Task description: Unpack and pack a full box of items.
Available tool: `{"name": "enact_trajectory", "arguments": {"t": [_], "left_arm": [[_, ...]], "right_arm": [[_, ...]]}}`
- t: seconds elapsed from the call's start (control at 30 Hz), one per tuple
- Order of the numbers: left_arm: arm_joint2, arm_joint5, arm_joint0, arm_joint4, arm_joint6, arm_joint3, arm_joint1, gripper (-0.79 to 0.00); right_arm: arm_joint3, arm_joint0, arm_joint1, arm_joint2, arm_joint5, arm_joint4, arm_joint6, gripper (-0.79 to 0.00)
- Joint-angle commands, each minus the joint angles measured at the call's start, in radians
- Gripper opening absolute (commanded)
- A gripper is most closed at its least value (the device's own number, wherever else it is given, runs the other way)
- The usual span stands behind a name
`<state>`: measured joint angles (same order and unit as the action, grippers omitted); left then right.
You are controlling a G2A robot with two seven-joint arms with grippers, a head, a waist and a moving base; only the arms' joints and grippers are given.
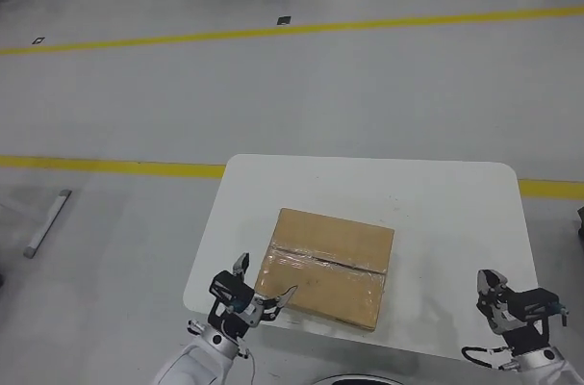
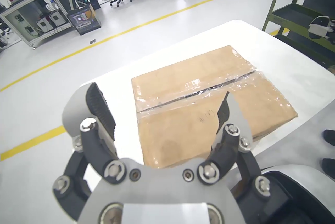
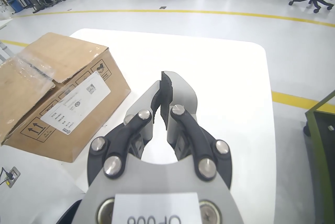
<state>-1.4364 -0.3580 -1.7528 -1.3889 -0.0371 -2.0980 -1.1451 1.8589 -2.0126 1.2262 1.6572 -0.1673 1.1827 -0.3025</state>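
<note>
A closed brown cardboard box lies on the white table, its top seam sealed with clear tape. My left gripper hovers at the box's near left corner, open and empty; in the left wrist view the box lies just beyond its spread fingers. My right gripper is at the table's near right edge, well apart from the box, shut with nothing in it. The right wrist view shows the box from the side, with a white label, and the closed fingertips over bare table.
A green metal cart stands off the table's right side, also seen as the cart. Yellow floor lines run behind the table. Bare tabletop spreads right of the box.
</note>
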Motion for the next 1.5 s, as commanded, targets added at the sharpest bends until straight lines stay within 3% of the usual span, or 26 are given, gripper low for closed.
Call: {"name": "enact_trajectory", "arguments": {"t": [0.0,0.23,0.37,0.57,1.3,1.47], "left_arm": [[0.023,-0.03,0.026,0.031,-0.026,-0.017,-0.001,0.0],[0.208,-0.07,0.143,-0.079,-0.112,-0.022,-0.012,0.0],[0.328,-0.064,0.219,-0.114,-0.146,0.033,-0.027,0.0],[0.439,-0.007,0.346,-0.167,-0.213,0.129,-0.052,0.0],[0.449,0.01,0.35,-0.155,-0.212,0.14,-0.055,0.0],[0.504,0.045,0.389,-0.187,-0.233,0.158,-0.069,0.0]], "right_arm": [[0.002,-0.003,0.0,0.001,0.0,0.016,-0.003,-0.785],[0.011,-0.02,0.001,0.027,0.007,0.006,-0.017,-0.785],[0.014,-0.03,0.002,0.038,0.011,0.004,-0.021,-0.785],[0.009,-0.04,0.004,0.044,0.011,0.002,-0.025,-0.785],[0.001,-0.021,0.009,0.043,0.002,0.022,0.019,-0.785],[0.011,-0.013,0.01,0.042,-0.001,0.035,0.025,-0.785]]}}
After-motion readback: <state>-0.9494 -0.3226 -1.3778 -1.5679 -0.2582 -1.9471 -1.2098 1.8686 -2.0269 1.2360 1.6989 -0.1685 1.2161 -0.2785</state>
